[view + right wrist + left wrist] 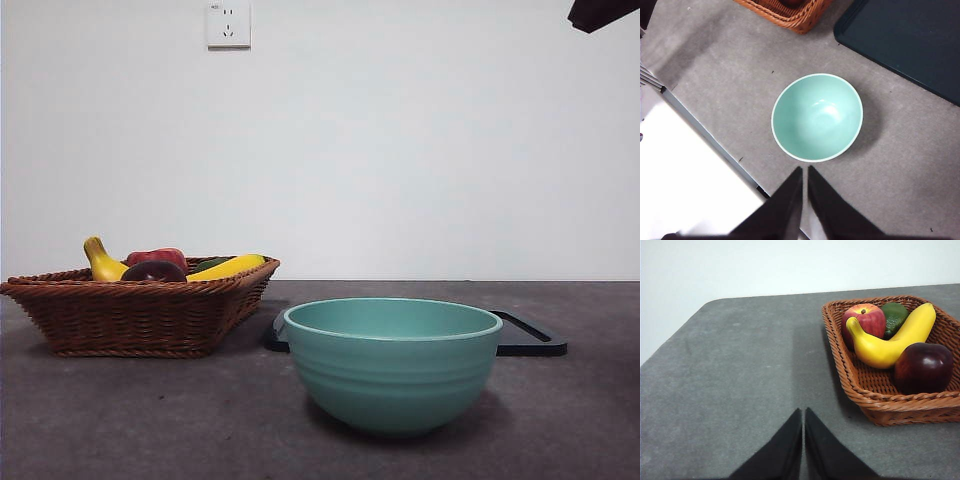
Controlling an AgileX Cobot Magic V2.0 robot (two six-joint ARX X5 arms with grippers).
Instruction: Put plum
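The plum is dark maroon and glossy and lies in the near corner of a brown wicker basket; in the front view the plum peeks over the basket rim at the left. My left gripper is shut and hovers over bare table beside the basket, apart from it. My right gripper is shut, high above the empty teal bowl. That bowl stands front and centre in the front view.
A red apple, a yellow banana and a green fruit share the basket. A dark tray lies behind the bowl. The table's edge runs near the bowl. An arm's black tip shows top right.
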